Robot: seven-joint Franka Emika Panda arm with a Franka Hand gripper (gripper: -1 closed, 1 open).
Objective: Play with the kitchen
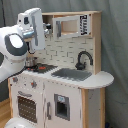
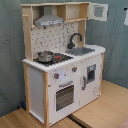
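The toy kitchen (image 1: 60, 85) stands upright against a grey backdrop, white-fronted with light-wood sides, and shows in both exterior views. In the second exterior view the kitchen (image 2: 62, 65) rests on a pale wooden floor (image 2: 100, 107), with the small steel pot (image 2: 45, 56) sitting on the hob at the second exterior view's left, and the black faucet (image 2: 75, 39) arching over the grey sink (image 2: 82, 50) beside it. The hood (image 2: 49, 20) hangs above the pot; red knobs (image 2: 65, 73) sit over the oven door (image 2: 64, 96).

In the first exterior view the Franka arm (image 1: 20, 47) comes in from the first exterior view's left — a bulky white elbow in front, the wrist section raised near the kitchen's upper shelf. Its gripper shows just right of the white hand there, up near the hood, its fingers closed together and holding nothing. The second exterior view shows only a sliver of the gripper, at its right edge near the top.

The sink (image 1: 71, 74) and faucet (image 1: 84, 59) stand well apart from the arm.
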